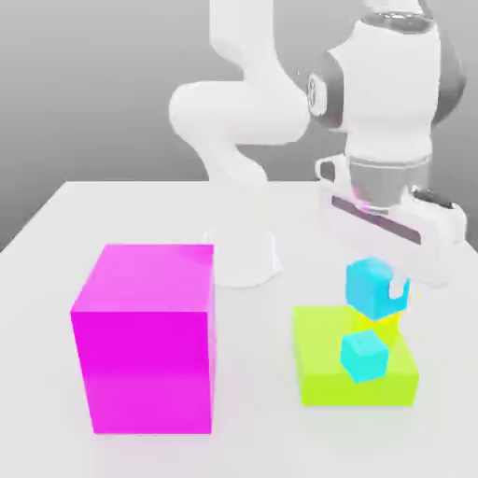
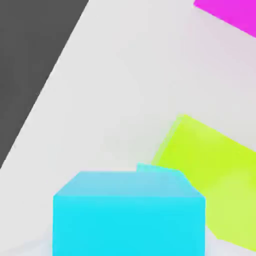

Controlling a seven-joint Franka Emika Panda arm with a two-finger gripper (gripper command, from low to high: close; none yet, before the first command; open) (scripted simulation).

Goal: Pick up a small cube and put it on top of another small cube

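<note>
The gripper [image 1: 381, 280] holds the cyan cube [image 1: 371, 286] tightly between its closed fingers, in the air above the lime-green block [image 1: 322, 359] near the table's [image 1: 47, 243] front edge, and the yellow cube [image 1: 381, 326] seems to sit almost directly below it.

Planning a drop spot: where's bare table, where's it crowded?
Bare white table: the strip between the magenta block and the lime-green block, and behind the magenta block toward the exterior view's left. Crowded: the lime-green block, with the hand holding a cyan cube over the yellow cube and a second cyan cube.
</note>
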